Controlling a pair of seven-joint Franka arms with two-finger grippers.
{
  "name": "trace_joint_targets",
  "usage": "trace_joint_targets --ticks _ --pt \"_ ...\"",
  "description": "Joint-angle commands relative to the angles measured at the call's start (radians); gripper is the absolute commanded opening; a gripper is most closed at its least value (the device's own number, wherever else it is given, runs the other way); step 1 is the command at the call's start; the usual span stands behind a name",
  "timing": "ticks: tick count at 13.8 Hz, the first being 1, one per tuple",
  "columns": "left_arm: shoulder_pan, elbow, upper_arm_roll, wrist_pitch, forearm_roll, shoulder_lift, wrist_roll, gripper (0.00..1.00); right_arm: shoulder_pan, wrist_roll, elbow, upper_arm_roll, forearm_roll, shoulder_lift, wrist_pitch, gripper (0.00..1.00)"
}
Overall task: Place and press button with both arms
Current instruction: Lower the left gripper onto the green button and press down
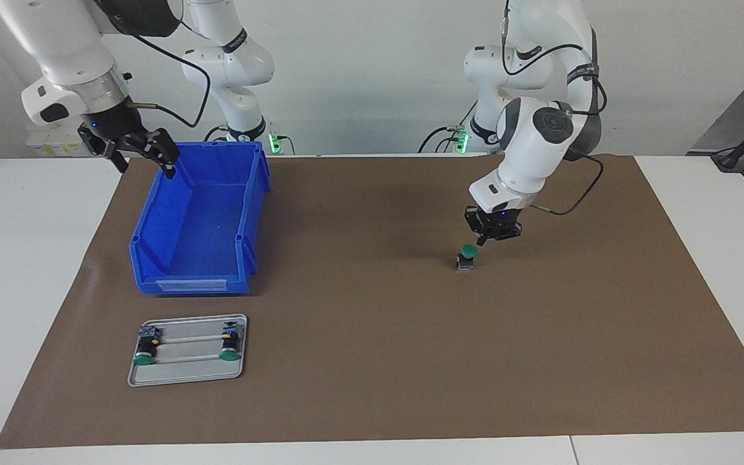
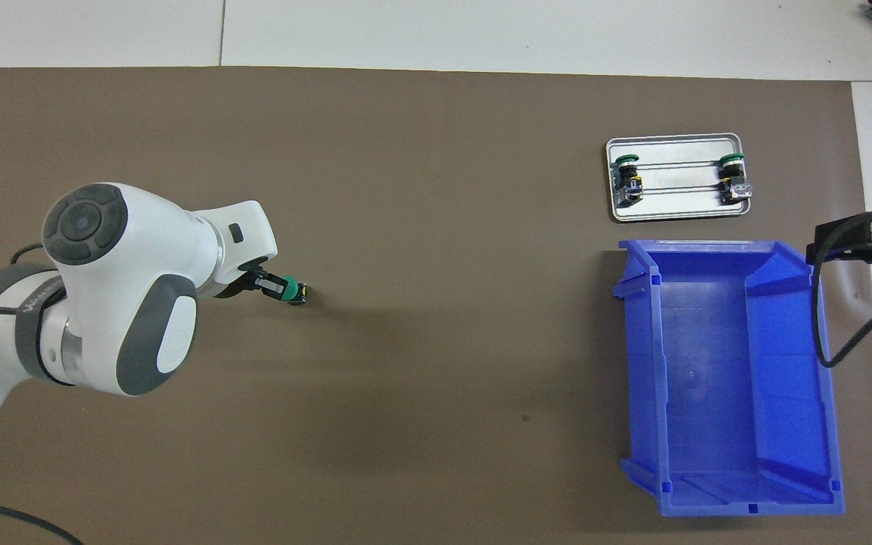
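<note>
Left tool poised at a green-capped button on the brown mat, right tool waiting above the blue bin.

In the facing view, the button [image 1: 467, 257] stood upright right of centre, cap up, so its long axis ran vertical. The left tool [image 1: 489, 237], fingertips closed together, sat just above and beside the cap; whether it touched was unclear. The right tool [image 1: 143, 152], jaws open and empty, waited at upper left over the blue bin [image 1: 199, 223], well apart. The left arm was clearly nearer. Two more buttons lay on a metal tray [image 1: 188, 350] at lower left.
</note>
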Motion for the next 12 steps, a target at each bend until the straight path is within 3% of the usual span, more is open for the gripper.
trace_joint_targets --ticks 1,12 --pt "-0.029 -0.062 0.011 0.050 0.010 -0.036 -0.025 0.00 -0.005 -0.023 0.018 -0.003 0.024 0.011 -0.022 0.99" --pt "-0.057 -0.134 0.009 0.076 0.010 -0.040 -0.040 0.00 -0.008 -0.024 0.012 -0.003 0.024 0.006 -0.027 0.99"
